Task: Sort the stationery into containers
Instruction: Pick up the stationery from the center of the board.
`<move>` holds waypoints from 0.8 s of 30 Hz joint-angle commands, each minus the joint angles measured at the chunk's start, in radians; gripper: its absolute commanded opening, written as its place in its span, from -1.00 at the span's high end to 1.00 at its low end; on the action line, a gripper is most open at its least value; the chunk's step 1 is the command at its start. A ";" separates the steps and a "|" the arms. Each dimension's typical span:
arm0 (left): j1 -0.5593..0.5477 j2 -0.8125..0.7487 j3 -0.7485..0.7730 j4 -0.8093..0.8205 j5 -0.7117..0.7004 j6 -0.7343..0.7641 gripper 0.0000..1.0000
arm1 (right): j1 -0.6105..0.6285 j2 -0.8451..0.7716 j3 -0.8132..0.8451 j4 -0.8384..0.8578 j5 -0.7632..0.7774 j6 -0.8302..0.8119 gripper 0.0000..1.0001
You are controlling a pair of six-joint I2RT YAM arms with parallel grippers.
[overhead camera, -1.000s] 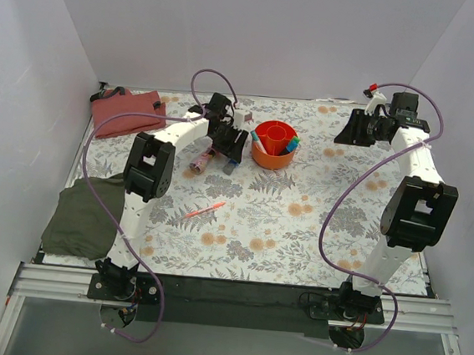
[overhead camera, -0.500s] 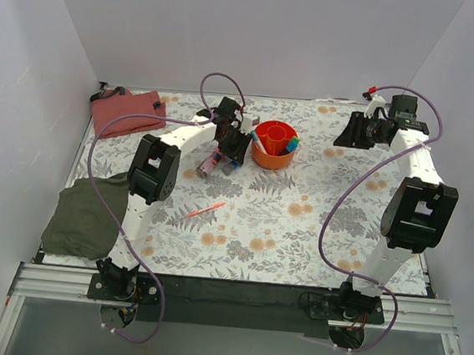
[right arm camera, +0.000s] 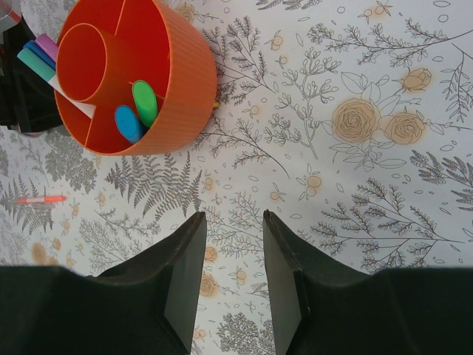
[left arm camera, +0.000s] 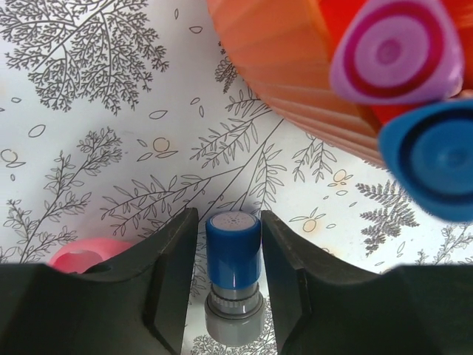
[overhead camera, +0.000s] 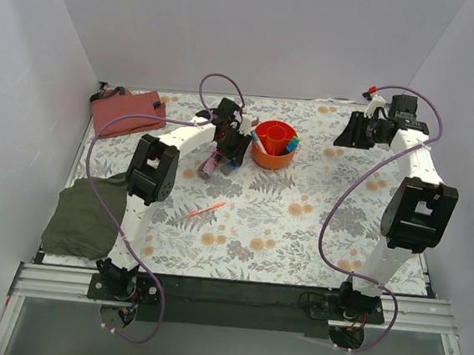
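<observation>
My left gripper point(overhead camera: 233, 146) is closing around a blue-capped marker point(left arm camera: 233, 244), just left of the orange cup point(overhead camera: 275, 145). In the left wrist view the cup's ribbed wall point(left arm camera: 281, 66) fills the top right, with a purple cap point(left arm camera: 392, 48) and a blue cap point(left arm camera: 436, 159) sticking out. A pink tube point(overhead camera: 210, 165) lies below the left gripper. A thin orange-red pen point(overhead camera: 205, 210) lies on the cloth nearer the front. My right gripper point(overhead camera: 348, 129) is open and empty, raised at the back right. Its view shows the cup point(right arm camera: 177, 81) holding several markers.
An olive-green cloth point(overhead camera: 86, 213) lies at the front left edge. A red pouch point(overhead camera: 126, 110) lies at the back left corner. White walls close in the table on three sides.
My left gripper has moved only slightly while closing around the blue-capped marker. The pink tube has shifted a little to the right. The right arm has not moved.
</observation>
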 commanded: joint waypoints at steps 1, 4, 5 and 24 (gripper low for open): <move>0.005 -0.046 -0.041 -0.061 -0.071 0.032 0.24 | -0.005 -0.020 0.020 0.025 -0.029 0.000 0.10; 0.005 -0.044 -0.047 -0.061 -0.058 0.033 0.46 | -0.005 -0.020 0.015 0.030 -0.032 0.005 0.10; 0.005 -0.044 -0.045 -0.062 -0.056 0.032 0.52 | -0.005 -0.021 0.017 0.030 -0.034 0.006 0.10; 0.025 -0.302 0.096 0.011 0.180 0.004 1.00 | -0.004 -0.018 0.056 -0.019 0.017 -0.015 0.12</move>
